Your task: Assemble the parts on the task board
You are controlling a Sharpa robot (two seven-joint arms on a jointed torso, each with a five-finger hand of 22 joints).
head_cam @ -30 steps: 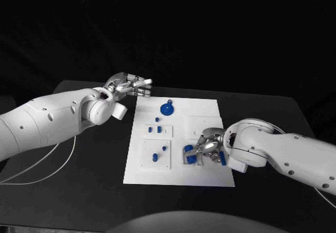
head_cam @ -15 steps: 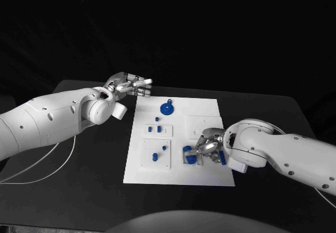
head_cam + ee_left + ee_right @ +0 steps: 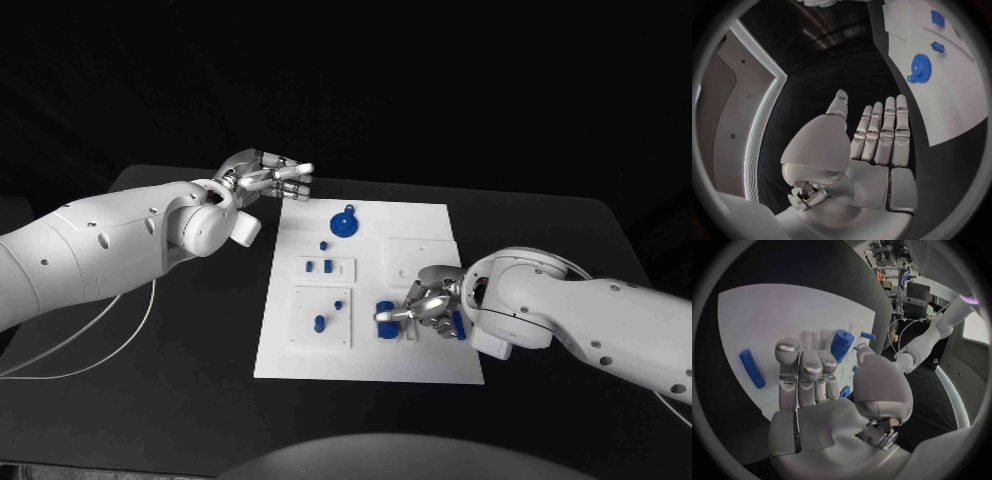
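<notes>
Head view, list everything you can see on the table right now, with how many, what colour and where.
table: one, black, under everything.
task board: one, white, middle of the table.
gear: one, blue, far end of the board.
small pegs: several, blue, in the raised plates on the board's left half; exact count unclear.
cylinder: one, blue, just right of the board's middle at the right hand's fingertips; whether it is gripped cannot be told.
rod: one, blue, lying on the board beside the right hand.
cable: one, white, on the table beneath the left arm.
left hand: one, silver, beyond the board's far left corner, holding nothing.
right hand: one, silver, over the board's right side.
</notes>
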